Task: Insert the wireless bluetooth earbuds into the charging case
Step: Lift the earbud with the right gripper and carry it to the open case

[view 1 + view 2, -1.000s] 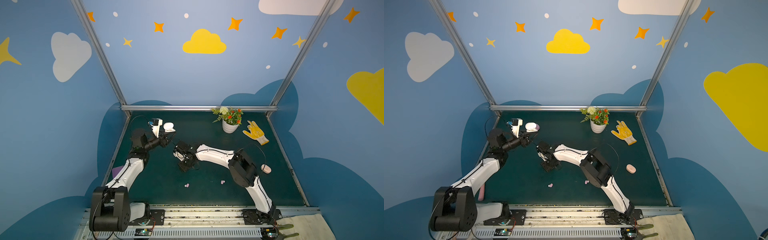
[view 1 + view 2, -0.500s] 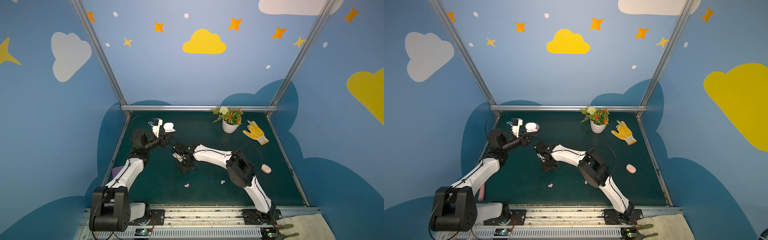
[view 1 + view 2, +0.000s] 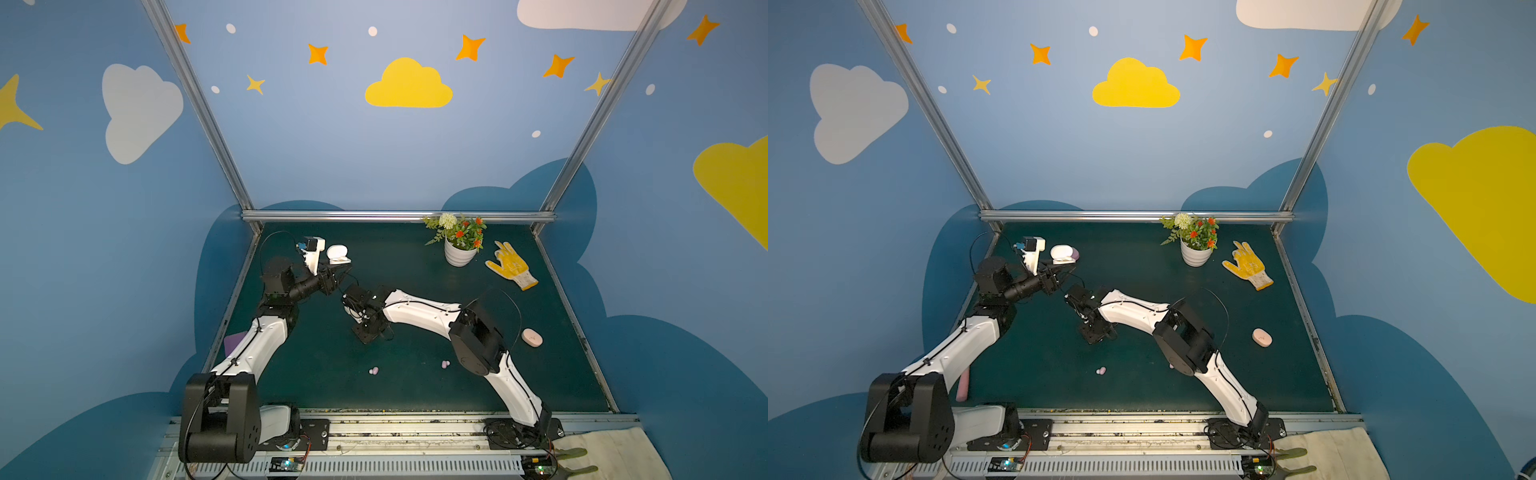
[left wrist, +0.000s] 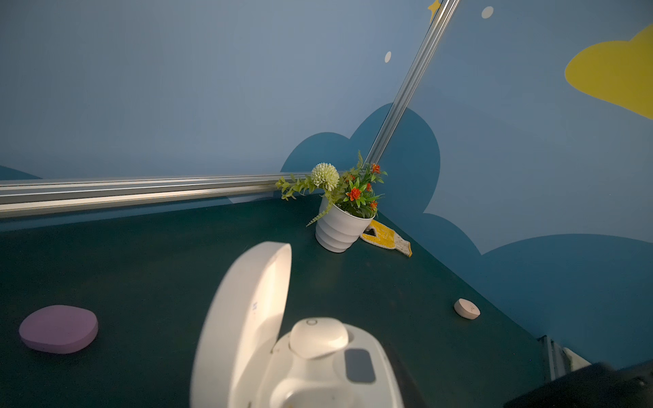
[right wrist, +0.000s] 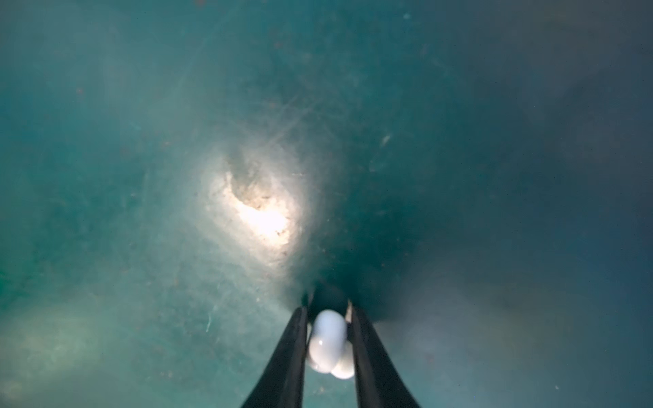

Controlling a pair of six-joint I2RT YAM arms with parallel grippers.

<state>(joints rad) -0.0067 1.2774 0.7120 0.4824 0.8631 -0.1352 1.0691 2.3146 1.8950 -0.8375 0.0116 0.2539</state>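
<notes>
Progress partial: we are pinching a tiny glossy white earbud (image 5: 327, 339) off the dark green mat (image 5: 141, 141) with the right gripper (image 5: 327, 303) clamped on it. We are seemingly gripping the open white pebble-shaped plastic charging case (image 4: 311, 374) with the left gripper (image 3: 338, 272), one seated white bud (image 4: 318, 337) inside. Small lilac buds (image 3: 374, 370) are lying loose.

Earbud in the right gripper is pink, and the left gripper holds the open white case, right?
Only the colour is wrong: the earbud in the right gripper is white, as the right wrist view shows. The left gripper does hold the open white case.
</notes>
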